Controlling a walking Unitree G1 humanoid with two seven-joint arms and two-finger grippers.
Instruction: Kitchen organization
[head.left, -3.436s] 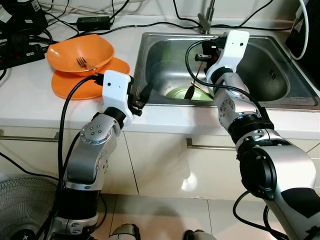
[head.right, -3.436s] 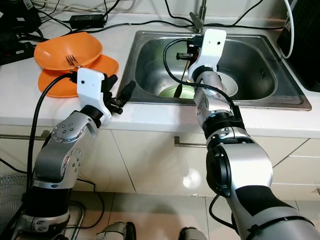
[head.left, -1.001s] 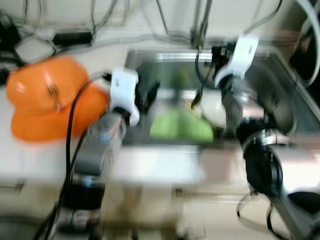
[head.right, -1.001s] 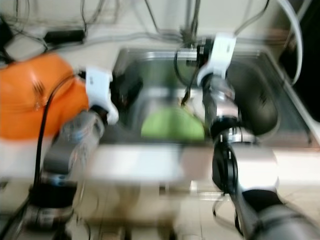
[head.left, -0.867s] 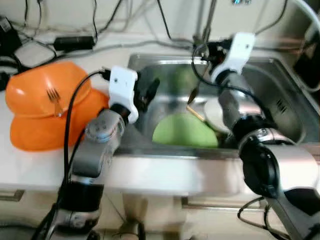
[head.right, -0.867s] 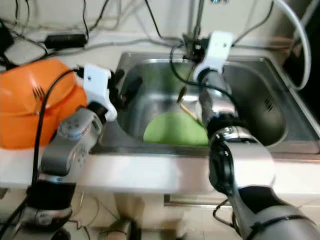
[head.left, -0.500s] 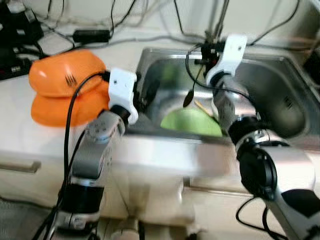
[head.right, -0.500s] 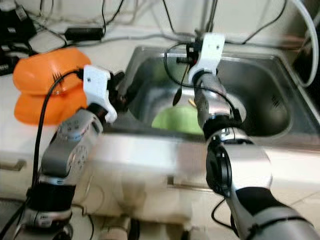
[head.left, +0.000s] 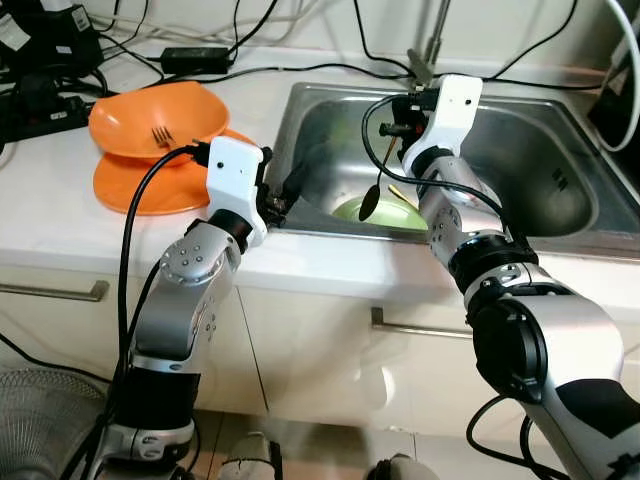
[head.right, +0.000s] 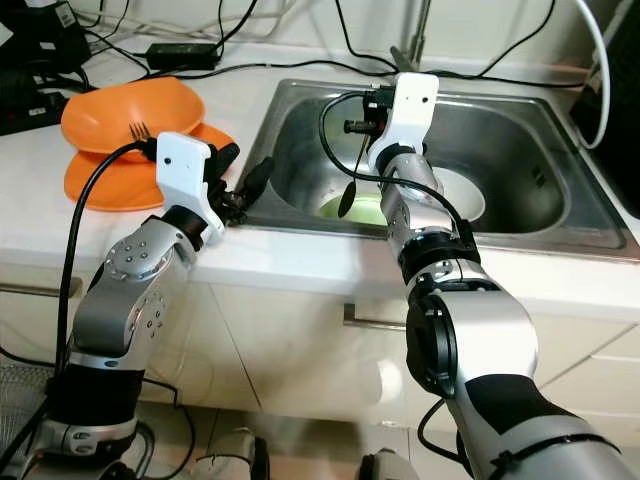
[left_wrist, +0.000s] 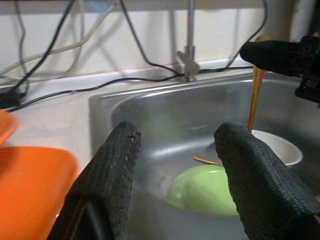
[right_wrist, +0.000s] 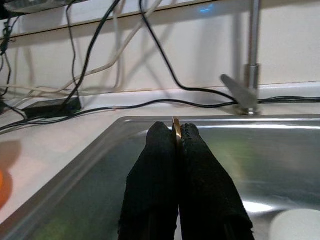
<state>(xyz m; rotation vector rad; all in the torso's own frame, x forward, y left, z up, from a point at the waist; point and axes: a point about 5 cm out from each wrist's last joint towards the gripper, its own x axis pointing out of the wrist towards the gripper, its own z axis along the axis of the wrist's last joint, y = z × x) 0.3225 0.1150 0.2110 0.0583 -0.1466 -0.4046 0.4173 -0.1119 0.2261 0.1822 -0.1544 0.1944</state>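
White tabletop (head.left: 60, 215) runs across the upper half of the left eye view, with a steel sink (head.left: 585, 205) set in at centre-right. Upper left: an orange bowl (head.left: 140, 120) holding a fork (head.left: 162, 132), stacked on an orange plate (head.left: 130, 188). Cables and a power adapter (head.left: 195, 57) lie along the top edge. The right end effector (head.left: 398, 112) hangs over the sink at upper centre, closed on a long-handled wooden spoon (head.left: 372, 192) that dangles bowl-down above a green bowl (head.left: 380, 212) on the sink floor.

Right eye view: same layout; a white bowl (head.right: 462, 195) sits in the sink just beside the green one. The left end effector (head.right: 243, 183) rests at the sink's left rim, left of centre, carrying nothing.

Left wrist view: both black fingers (left_wrist: 112, 175) stand well apart, open, framing the green bowl and a stick-like utensil (left_wrist: 207, 160) between them. The faucet (left_wrist: 188, 52) is at upper centre.

Right wrist view: fingers pressed together at lower centre, with the spoon handle's thin edge pinched between them.

Judgement: the step in hand is holding the spoon over the sink. The next move likely calls for lowering it toward the green bowl without letting it swing or slip.
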